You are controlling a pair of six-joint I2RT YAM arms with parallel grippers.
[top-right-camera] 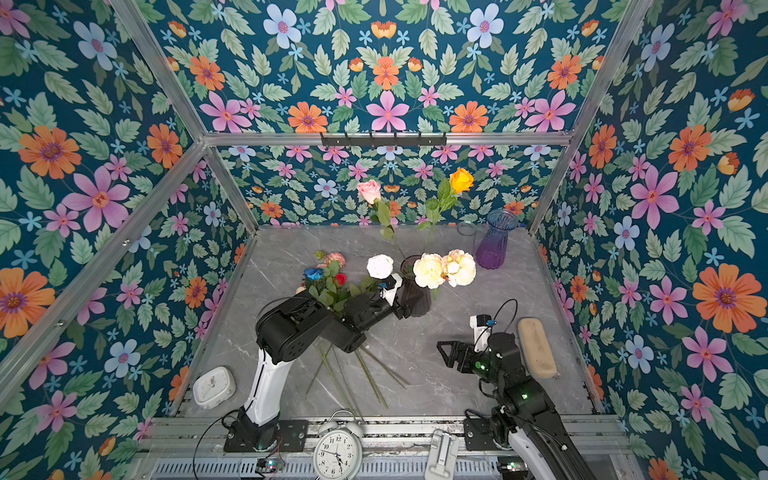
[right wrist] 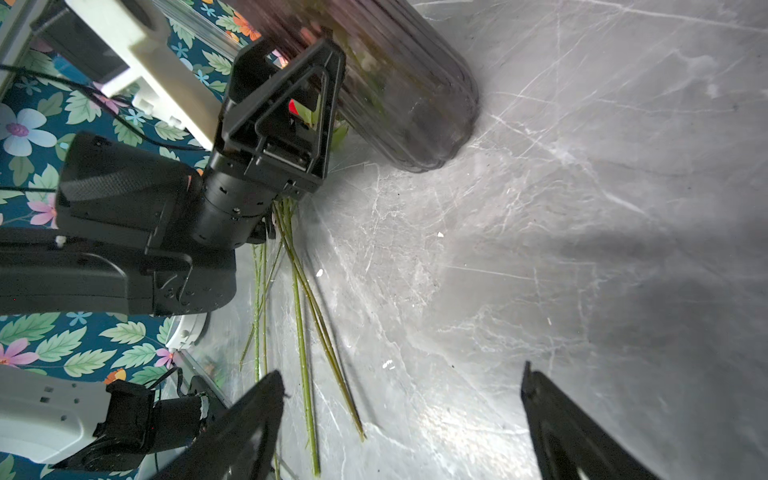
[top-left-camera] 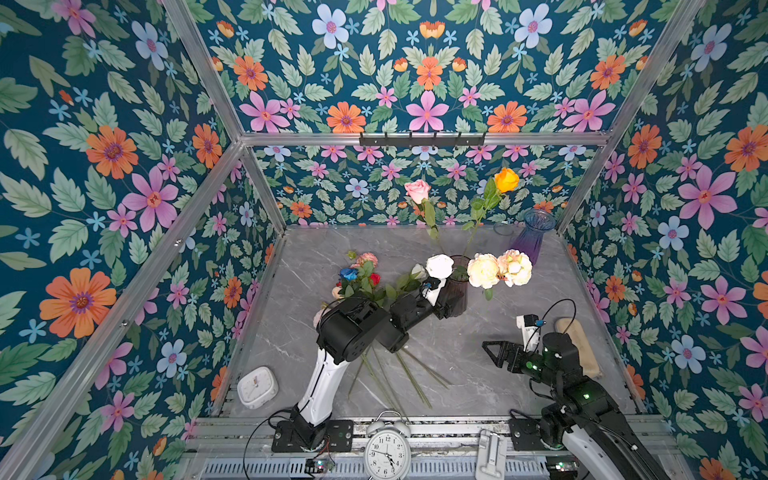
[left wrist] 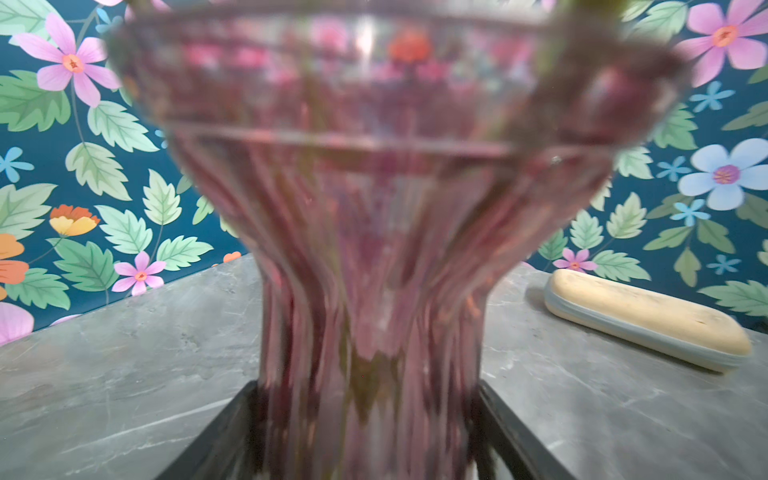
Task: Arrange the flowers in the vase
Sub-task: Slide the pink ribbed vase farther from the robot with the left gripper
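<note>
Left end effector gripping vase, bare table rightward

Flowers stand in the vase; loose flowers lie left of it.

Bright, even light — vase blurred up close (soft shadows, warped edges)

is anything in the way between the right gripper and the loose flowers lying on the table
Partly. The left arm lies over the loose flowers, with the left gripper around the dark vase. Only bare table separates the right gripper from the stem ends sticking out toward the front.
</note>
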